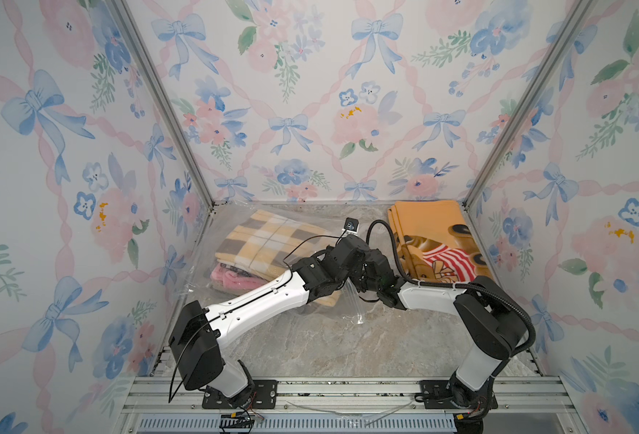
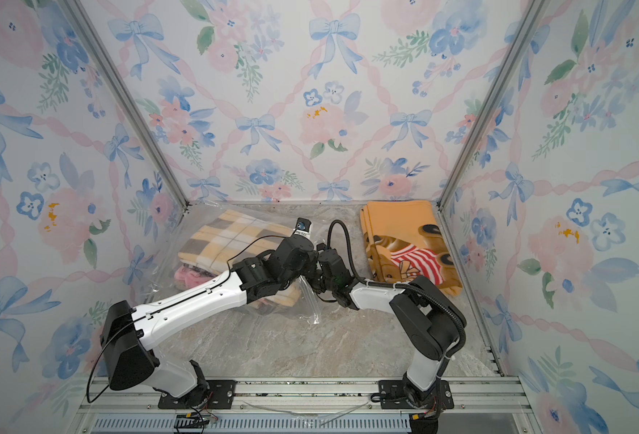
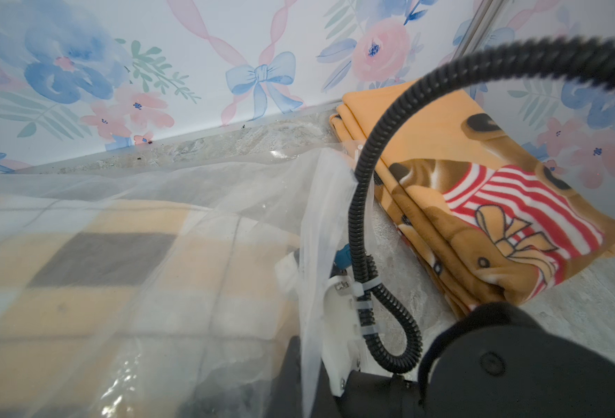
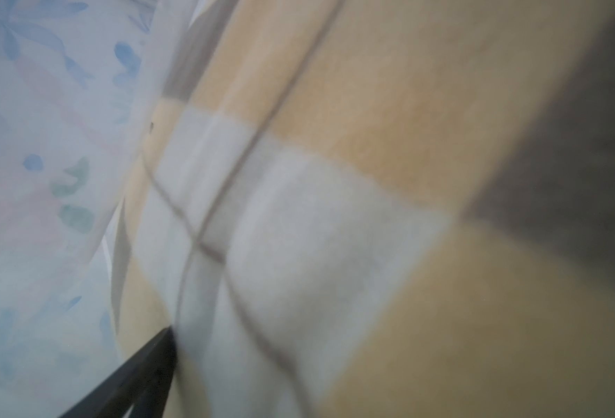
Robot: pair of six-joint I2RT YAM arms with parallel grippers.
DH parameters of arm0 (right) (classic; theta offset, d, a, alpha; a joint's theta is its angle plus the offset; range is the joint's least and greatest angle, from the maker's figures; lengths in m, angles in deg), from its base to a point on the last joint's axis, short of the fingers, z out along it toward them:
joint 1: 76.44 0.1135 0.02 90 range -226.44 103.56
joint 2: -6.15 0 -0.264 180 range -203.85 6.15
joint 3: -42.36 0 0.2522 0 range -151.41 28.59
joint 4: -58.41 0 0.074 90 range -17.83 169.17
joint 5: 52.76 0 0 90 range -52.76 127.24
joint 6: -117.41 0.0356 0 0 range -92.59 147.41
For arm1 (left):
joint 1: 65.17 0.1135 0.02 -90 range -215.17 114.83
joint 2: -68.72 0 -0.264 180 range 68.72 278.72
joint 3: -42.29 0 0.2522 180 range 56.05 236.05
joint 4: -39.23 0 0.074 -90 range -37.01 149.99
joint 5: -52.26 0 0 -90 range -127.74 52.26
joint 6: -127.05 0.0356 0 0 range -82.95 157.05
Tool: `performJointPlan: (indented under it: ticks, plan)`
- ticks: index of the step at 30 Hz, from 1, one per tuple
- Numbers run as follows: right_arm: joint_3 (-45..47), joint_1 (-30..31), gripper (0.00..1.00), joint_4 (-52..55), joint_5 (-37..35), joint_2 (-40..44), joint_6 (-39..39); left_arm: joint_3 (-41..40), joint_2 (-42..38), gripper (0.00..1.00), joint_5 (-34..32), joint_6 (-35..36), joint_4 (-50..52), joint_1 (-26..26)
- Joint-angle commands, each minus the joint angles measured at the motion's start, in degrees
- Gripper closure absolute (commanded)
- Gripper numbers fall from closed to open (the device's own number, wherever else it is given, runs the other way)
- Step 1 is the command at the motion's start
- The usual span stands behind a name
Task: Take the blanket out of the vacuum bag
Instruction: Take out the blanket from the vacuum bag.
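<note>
Plaid blanket (image 1: 261, 236) inside clear vacuum bag (image 1: 352, 298), beside orange blanket (image 1: 423, 221).

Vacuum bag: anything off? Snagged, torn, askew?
No tear visible. The vacuum bag is crumpled, and in the left wrist view a flap of its edge stands up against the right arm's black cable hose; it could snag. The plaid blanket is inside, over a pink blanket.

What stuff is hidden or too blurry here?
- Left fingers: hidden under black wrists in both top views.
- Right fingers: right wrist view, blurred, cut by the edge.
- Pink blanket: in the vacuum bag, mostly under the plaid blanket.
- Bear blanket: left wrist view, cable crosses it.
</note>
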Motion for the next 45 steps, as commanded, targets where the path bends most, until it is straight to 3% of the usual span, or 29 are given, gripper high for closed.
performJointPlan:
  ticks: [1,6,8,11,13,16,18,21,25,28,32,35,36,39,41,45]
  plan:
    - [-2.67,0.8,0.04,-3.62,0.69,-3.0,1.39,0.67,-1.17,1.0,0.68,0.8,-0.14,0.15]
    - [-6.04,0.82,0.08,-4.86,1.14,-5.28,1.06,0.44,-1.3,1.0,0.67,0.62,-0.19,-0.01]
    - [-7.07,0.67,0.15,-4.82,1.03,-5.55,0.78,0.14,-1.66,1.0,0.11,0.4,-0.14,0.02]
    - [-7.8,0.51,0.45,-4.92,1.07,-5.35,0.6,-0.38,-2.32,1.0,-0.52,0.1,-0.15,0.19]
    - [-7.77,0.29,0.71,-4.95,1.53,-4.87,0.68,-0.7,-2.56,1.0,-1.37,0.01,-0.06,0.32]
    - [-6.6,0.03,0.92,-4.53,1.29,-2.88,0.43,-1.31,-3.11,1.0,-1.79,0.13,0.06,1.3]
    - [-5.7,-0.18,1.0,-3.49,0.92,-1.06,-0.12,-1.77,-4.0,1.0,-1.21,0.63,0.02,2.64]
    - [-4.4,-1.48,1.0,-1.51,0.85,2.15,-0.8,-2.57,-6.8,0.98,3.93,4.37,0.12,5.99]
    - [-4.52,-4.85,1.0,4.83,0.79,5.93,-3.12,-4.36,-12.57,0.47,13.72,11.06,1.61,12.25]
    - [-7.68,-6.11,1.0,9.71,1.93,5.64,-5.67,-7.94,-18.68,0.29,16.54,13.33,1.61,16.88]
    - [-11.18,-6.23,1.0,10.81,4.27,3.0,-6.01,-12.75,-26.46,0.19,21.5,11.63,1.62,26.9]
    - [-12.07,-5.79,1.0,10.2,4.94,1.88,-5.39,-16.51,-29.48,0.07,19.31,8.16,2.64,36.85]
    - [-11.93,-5.72,1.0,9.97,4.94,1.79,-5.3,-17.17,-29.25,0.07,21.24,6.24,3.82,42.66]
    - [-11.14,-5.68,1.0,9.78,4.88,2.17,-5.03,-19.27,-26.4,0.05,35.39,1.93,4.44,60.69]
    - [-10.61,-5.78,1.0,9.95,4.78,2.65,-5.17,-20.12,-23.46,0.04,41.96,0.7,4.04,69.09]
    - [-9.79,-5.78,1.0,9.7,4.77,3.26,-5.2,-20.1,-16.62,0.02,44.46,0.64,3.46,76.46]
